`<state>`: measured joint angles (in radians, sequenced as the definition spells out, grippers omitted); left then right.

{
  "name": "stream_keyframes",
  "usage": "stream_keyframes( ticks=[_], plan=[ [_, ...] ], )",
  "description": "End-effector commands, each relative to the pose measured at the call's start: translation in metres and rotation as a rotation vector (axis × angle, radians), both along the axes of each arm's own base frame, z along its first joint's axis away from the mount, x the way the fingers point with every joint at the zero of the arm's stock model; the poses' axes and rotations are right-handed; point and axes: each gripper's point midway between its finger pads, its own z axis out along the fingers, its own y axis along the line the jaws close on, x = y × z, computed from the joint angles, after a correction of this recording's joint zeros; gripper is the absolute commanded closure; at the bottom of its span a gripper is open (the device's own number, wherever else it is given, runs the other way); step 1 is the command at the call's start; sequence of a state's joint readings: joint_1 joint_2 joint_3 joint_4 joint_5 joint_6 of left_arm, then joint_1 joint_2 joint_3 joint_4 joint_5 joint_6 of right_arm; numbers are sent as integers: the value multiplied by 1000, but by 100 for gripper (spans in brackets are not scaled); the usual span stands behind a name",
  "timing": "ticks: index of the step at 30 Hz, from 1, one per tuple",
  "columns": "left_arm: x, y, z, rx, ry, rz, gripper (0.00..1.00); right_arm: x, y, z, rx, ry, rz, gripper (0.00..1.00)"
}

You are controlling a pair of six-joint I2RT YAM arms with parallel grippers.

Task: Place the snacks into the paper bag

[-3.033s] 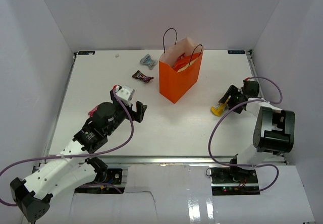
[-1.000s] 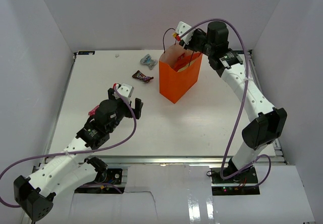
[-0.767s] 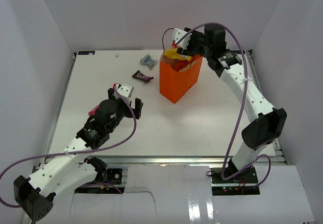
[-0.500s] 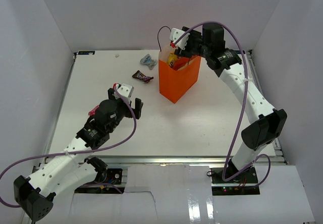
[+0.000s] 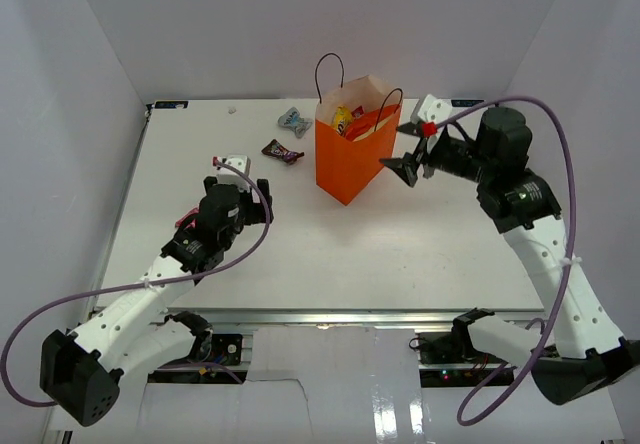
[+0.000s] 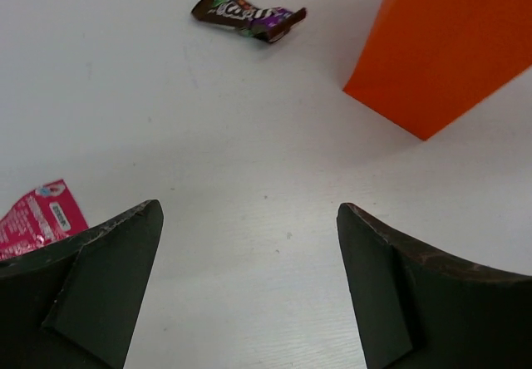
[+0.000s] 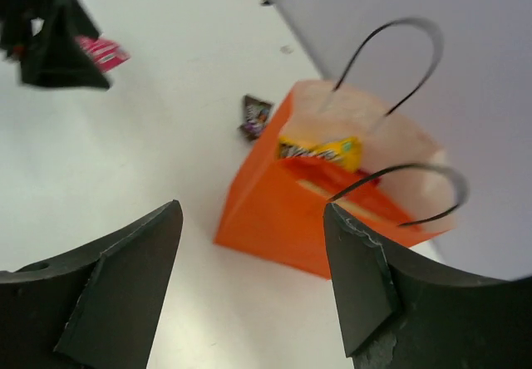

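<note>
1. Now the right gripper (image 7: 251,209) hangs open and empty beside the paper bag (image 5: 350,164), with a yellow packet (image 5: 343,117) inside.
2. The left gripper (image 6: 249,211) gapes wide, empty, near a brown candy bar (image 6: 248,12).

Plain pale walls (image 5: 250,24) enclose the evenly lit white desk (image 5: 350,254) on its left, far and right sides.

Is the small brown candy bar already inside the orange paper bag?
No, the brown candy bar lies on the white table, to the left of the paper bag and apart from it.
</note>
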<state>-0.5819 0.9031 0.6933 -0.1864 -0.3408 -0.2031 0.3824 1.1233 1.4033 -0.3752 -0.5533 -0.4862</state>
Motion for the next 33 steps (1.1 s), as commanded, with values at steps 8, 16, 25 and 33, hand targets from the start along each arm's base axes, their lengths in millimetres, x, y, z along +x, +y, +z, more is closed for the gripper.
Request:
stream_keyframes(
  ticks=[8, 16, 25, 33],
  plan=[
    [1, 84, -41, -199, 256, 655, 14, -67, 0, -163, 2, 407, 205, 24],
    [8, 151, -88, -515, 486, 947, 12, -88, 2, -158, 16, 372, 279, 23],
    [10, 184, -122, -747, 560, 1119, 16, -92, 0, -164, 7, 350, 268, 23],
    [24, 190, -149, -801, 619, 1139, 18, -90, -2, -169, -3, 352, 255, 23]
  ],
)
